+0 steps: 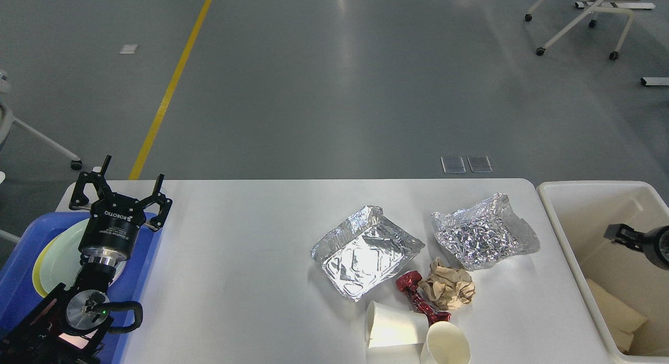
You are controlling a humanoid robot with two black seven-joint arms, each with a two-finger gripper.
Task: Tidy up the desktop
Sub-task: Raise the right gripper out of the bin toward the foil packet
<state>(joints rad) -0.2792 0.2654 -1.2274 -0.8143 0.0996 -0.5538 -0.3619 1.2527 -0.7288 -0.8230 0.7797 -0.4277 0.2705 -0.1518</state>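
The white desktop (235, 280) carries a cluster of litter right of centre: an open foil tray (360, 251), a crumpled foil sheet (483, 233), a brown paper ball (448, 286), a red wrapper (420, 298) and two paper cups (389, 326) (444, 345) lying at the front edge. My left gripper (134, 168) stands open and empty above the desktop's far left corner. My right gripper (621, 232) shows only as a small dark end over the cream bin, apart from the litter.
A blue tray (21, 280) holding a yellow-green plate (55, 262) sits at the left edge under my left arm. The cream bin (585, 217) stands off the right end with a tan piece (616, 314) inside. Chair legs (575, 24) stand on the floor beyond.
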